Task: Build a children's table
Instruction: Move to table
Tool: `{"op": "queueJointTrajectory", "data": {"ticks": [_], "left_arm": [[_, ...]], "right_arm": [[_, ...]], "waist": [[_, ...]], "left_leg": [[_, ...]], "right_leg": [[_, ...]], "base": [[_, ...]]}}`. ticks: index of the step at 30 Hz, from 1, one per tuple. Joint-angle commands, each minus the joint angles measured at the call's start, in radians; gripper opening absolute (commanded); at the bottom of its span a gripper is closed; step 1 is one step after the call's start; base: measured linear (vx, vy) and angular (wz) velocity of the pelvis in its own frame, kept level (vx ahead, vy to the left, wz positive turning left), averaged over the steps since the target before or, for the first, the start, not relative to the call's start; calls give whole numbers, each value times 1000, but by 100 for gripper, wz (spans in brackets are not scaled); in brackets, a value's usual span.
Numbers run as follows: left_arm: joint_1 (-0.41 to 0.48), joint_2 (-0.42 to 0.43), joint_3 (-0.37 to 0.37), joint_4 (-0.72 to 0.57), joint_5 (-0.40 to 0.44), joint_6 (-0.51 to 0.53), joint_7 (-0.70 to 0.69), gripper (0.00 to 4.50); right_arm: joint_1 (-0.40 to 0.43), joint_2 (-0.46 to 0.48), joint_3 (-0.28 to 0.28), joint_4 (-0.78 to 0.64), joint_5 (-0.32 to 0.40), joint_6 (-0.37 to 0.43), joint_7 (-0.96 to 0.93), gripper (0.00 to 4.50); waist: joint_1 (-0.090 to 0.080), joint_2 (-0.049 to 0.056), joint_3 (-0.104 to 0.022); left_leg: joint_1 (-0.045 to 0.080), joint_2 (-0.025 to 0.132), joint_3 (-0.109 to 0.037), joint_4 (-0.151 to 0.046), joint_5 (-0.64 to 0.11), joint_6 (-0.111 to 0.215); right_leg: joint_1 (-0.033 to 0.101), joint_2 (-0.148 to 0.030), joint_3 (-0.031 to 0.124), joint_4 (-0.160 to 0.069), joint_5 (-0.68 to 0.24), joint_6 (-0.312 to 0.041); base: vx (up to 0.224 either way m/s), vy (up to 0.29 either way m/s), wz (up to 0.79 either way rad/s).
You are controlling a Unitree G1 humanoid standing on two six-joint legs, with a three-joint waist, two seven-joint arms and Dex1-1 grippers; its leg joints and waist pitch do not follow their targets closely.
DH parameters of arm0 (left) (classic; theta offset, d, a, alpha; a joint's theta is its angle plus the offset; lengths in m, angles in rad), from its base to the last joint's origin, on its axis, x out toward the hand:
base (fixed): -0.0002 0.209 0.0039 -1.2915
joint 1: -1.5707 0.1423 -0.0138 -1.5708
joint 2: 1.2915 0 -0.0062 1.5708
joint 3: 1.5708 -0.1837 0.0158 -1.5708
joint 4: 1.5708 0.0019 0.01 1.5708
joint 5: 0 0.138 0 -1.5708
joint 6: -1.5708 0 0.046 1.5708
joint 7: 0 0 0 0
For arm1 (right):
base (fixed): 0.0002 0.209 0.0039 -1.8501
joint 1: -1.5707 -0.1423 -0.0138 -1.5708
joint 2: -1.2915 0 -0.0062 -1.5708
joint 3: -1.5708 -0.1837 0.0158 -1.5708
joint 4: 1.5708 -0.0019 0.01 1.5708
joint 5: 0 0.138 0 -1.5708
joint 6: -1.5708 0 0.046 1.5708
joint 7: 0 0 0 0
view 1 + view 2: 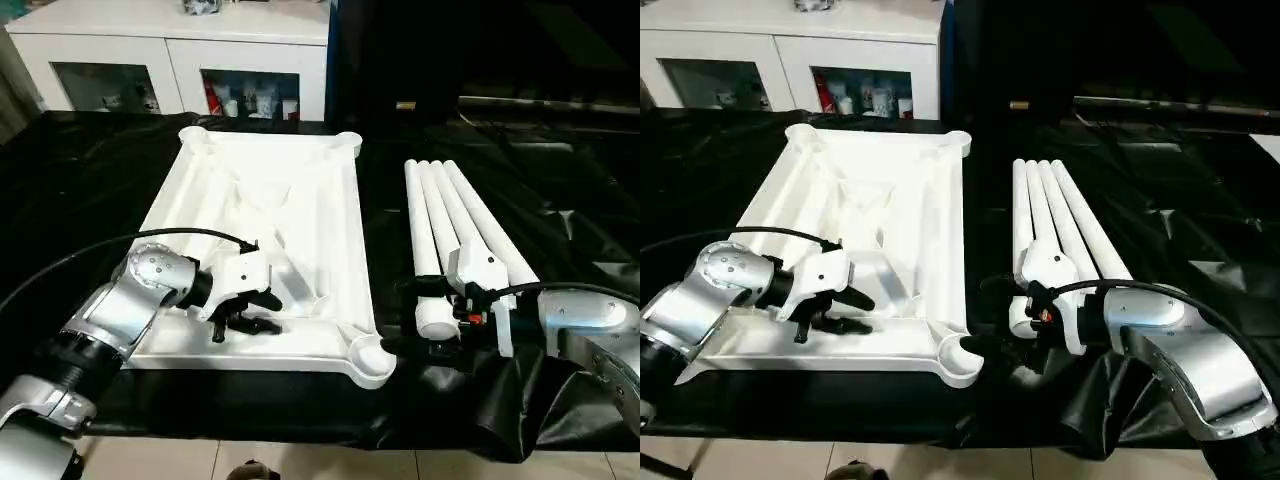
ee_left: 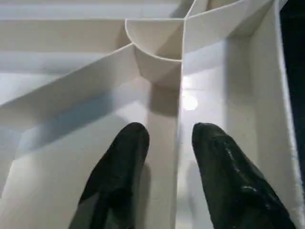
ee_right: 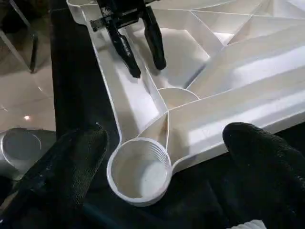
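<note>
The children's table lies in parts on black sheeting. Its white tabletop (image 1: 350,220) rests underside up, ribs and round corner sockets showing. Several long white legs (image 1: 450,210) lie side by side to its right. My left gripper (image 1: 255,312) hangs over the tabletop's near rim, open, its fingers (image 2: 124,157) standing either side of a thin upright rib (image 2: 180,95) with a gap on each side. My right gripper (image 1: 420,318) is wide open at the legs' near ends and points at the near right corner socket (image 3: 139,171), holding nothing.
The black-covered work table (image 1: 560,200) stretches right and back, its sheeting bunched at the front edge near my right arm. A white cabinet (image 1: 170,60) with glass doors stands behind. Tiled floor (image 1: 300,465) shows below the front edge.
</note>
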Motion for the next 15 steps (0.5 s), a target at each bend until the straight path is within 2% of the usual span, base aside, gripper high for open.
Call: {"op": "queueJointTrajectory", "data": {"ticks": [1,5,6,9,12,13,15], "left_arm": [[-24,-6,-6,13,20,-10,7,163],[-31,-15,-9,40,31,-23,4,143],[-34,-20,-12,53,36,-29,4,129],[-36,-26,-18,68,40,-37,2,109],[-38,-34,-16,80,40,-43,-2,71],[-41,-39,-14,88,41,-45,-5,68],[-43,-44,-9,97,39,-48,0,62]], "right_arm": [[-11,-6,5,-17,-2,8,10,450],[-18,-8,8,-14,-1,9,9,450],[-19,-12,10,-15,-5,8,9,450],[-17,-14,11,-18,-9,8,6,450],[-13,-15,12,-24,-10,11,4,450],[-13,-14,12,-22,-11,10,4,450],[-15,-14,13,-18,-13,9,4,450]], "waist": [[3,5,-61],[4,5,-62],[4,8,-61],[5,7,-60],[5,10,-60],[4,7,-60],[4,7,-60]], "left_leg": [[32,65,-26,-74,-260,-22],[33,66,-26,-73,-256,-18],[33,65,-26,-73,-262,-20],[34,67,-27,-74,-275,-24],[35,67,-27,-75,-281,-28],[34,67,-27,-75,-279,-28],[34,67,-27,-75,-279,-26]], "right_leg": [[21,-81,43,-81,-98,-234],[21,-81,43,-81,-89,-239],[20,-81,43,-81,-96,-240],[21,-83,44,-83,-108,-240],[20,-83,43,-83,-111,-241],[21,-83,43,-83,-109,-241],[20,-83,44,-84,-113,-241]], "base": [[0,0,0],[0,0,0],[0,0,0],[0,0,0],[0,0,0],[0,0,0],[0,0,0]]}}
